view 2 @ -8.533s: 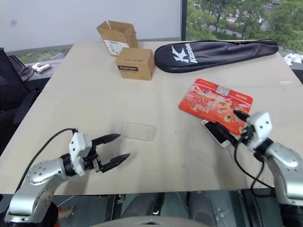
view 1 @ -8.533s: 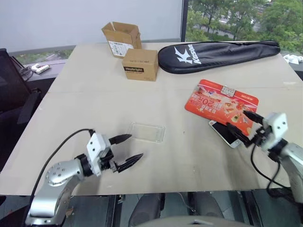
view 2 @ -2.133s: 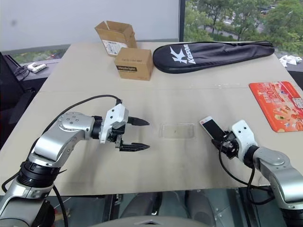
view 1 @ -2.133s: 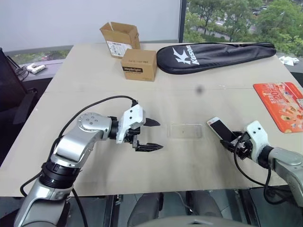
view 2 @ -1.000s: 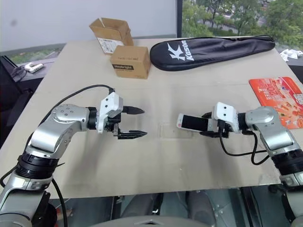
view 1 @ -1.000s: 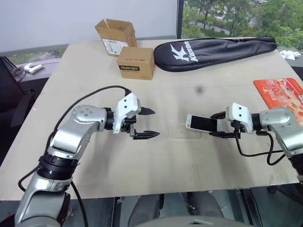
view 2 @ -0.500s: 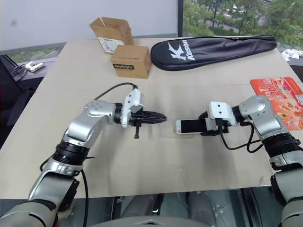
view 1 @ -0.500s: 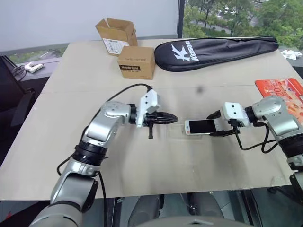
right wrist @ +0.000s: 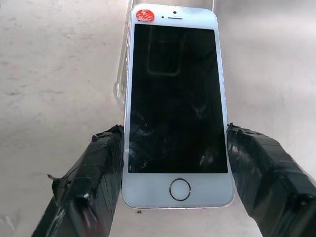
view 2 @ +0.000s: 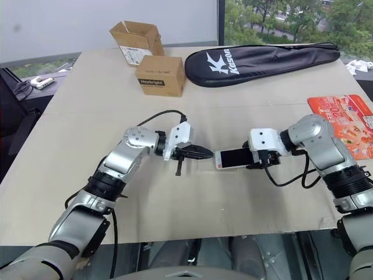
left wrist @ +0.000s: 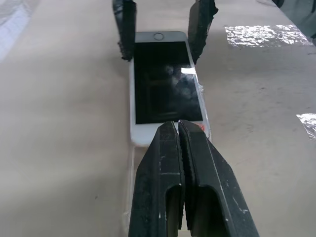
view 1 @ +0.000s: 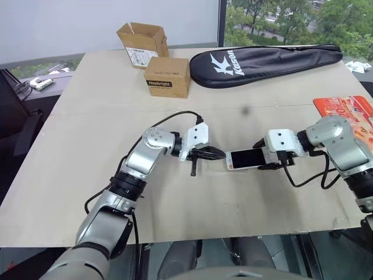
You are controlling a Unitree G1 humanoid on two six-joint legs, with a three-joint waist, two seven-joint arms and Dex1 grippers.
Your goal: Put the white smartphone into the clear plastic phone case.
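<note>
Left tool (view 1: 220, 155), fingers pressed together, hovers over the clear plastic phone case (right wrist: 123, 74) on the counter (view 1: 87, 134). Right tool (right wrist: 175, 163) grips the white smartphone (view 1: 247, 158) by its sides, over the case. Seat far end first, keep level.

Office or lab: big table (view 1: 87, 146) by a window (view 1: 280, 17), cardboard boxes (view 1: 168, 77), power strip (view 1: 35, 84).

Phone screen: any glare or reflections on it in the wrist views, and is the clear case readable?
Left wrist view: the phone screen carries a small bright glint and faint reflections. Right wrist view: soft reflections and smudges on the screen; the case shows just as glinting edges beside the phone.
</note>
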